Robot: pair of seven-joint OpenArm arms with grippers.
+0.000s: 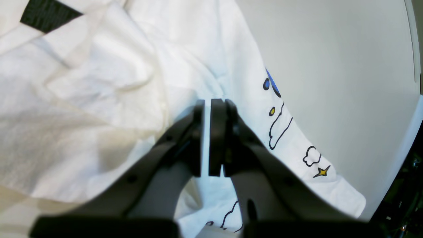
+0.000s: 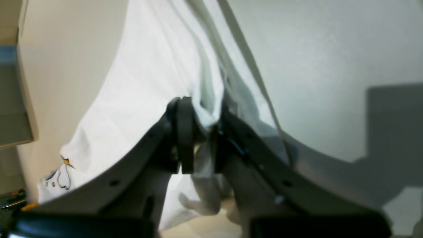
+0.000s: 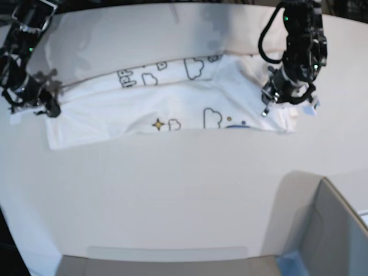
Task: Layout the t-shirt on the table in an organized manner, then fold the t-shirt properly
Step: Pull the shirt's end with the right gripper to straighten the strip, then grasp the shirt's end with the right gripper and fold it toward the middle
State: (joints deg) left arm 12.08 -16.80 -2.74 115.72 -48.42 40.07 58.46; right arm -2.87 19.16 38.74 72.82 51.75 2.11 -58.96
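The white t-shirt lies stretched sideways across the far part of the table, cloud prints and a yellow star facing up. At its right end in the base view, my left gripper is held above the table. In the left wrist view its jaws stand nearly together with a thin strip of shirt between them, and the black tag is at top left. My right gripper is at the shirt's left end. There its jaws pinch a bunched fold of the shirt.
A grey box with a blue corner stands at the near right of the table, and it also shows at the left edge of the right wrist view. The table's curved edge runs some way from the shirt's hem.
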